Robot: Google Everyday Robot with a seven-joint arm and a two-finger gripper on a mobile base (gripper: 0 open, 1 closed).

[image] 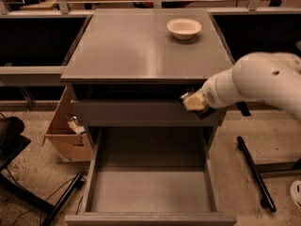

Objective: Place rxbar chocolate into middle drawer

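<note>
Cabinet top (141, 51), bowl (184, 28), claw (193, 101) above middle drawer (150, 189)

Plain flat grey worktop (141, 51), round cream-white bowl (184, 28) at upper centre, wide shallow grey middle drawer (150, 187) below, and pale cream end effector (194, 101) right of centre on a white arm.

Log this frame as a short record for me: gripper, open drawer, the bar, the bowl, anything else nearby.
gripper: in front of the right end of the upper drawer front, above the open drawer
middle drawer: pulled out, nothing seen inside
rxbar chocolate: cannot be made out; not in the drawer or on the cabinet top
bowl: back right of the cabinet top, apart from the arm
cardboard box: on the floor, left of the cabinet
</note>
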